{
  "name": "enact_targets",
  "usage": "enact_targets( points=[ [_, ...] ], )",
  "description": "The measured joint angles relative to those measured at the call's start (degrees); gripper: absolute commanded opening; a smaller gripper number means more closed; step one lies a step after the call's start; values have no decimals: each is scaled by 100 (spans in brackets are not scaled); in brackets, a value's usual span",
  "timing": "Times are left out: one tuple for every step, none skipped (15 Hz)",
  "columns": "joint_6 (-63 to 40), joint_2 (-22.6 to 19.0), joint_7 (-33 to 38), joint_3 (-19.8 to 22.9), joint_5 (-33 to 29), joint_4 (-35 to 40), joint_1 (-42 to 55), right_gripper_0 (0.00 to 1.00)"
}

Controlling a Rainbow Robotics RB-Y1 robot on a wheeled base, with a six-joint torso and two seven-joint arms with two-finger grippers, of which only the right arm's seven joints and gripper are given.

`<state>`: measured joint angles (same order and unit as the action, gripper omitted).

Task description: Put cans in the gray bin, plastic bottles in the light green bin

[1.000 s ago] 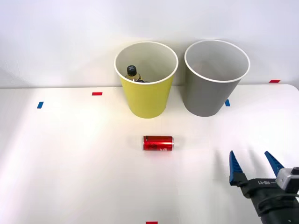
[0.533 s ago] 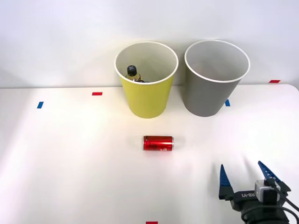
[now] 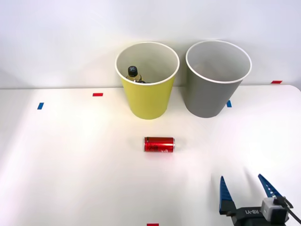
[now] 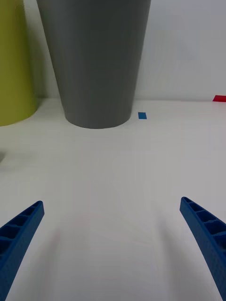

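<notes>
A red can lies on its side on the white table, in front of the light green bin. A plastic bottle with a black cap rests inside that bin. The gray bin stands to its right and looms in the right wrist view as the gray bin, with the light green bin beside it. My right gripper is open and empty at the table's front right, well short of the can. Its blue fingertips spread wide over bare table.
Small blue tape marks and red tape marks dot the table; one blue mark lies beside the gray bin's base. A white wall stands close behind both bins.
My right gripper has drawn back toward the table's front edge and slightly left over the last second, staying open. The can, bottle and bins have not moved.
</notes>
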<state>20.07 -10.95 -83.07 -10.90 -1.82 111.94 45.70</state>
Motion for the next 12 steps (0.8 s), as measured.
enact_targets(
  points=[
    [159,-89,266,27,-81,1,108,100],
    [277,-141,541,89,-267,2,181,100],
    [377,-184,884,177,-503,2,237,100],
    [468,-229,1253,284,-772,1,281,100],
    [561,-264,1656,403,-1107,1,316,100],
    [658,-289,2090,530,-1485,1,349,100],
    [758,-307,2482,635,-1807,2,379,100],
    [877,-315,2877,707,-2070,2,413,100],
    [1024,-314,3218,768,-2364,2,447,100],
    [1146,-295,3435,821,-2615,3,477,100],
    [1198,-248,3543,850,-2766,3,508,100],
    [1218,-163,3540,849,-2828,3,553,100]
  ],
)
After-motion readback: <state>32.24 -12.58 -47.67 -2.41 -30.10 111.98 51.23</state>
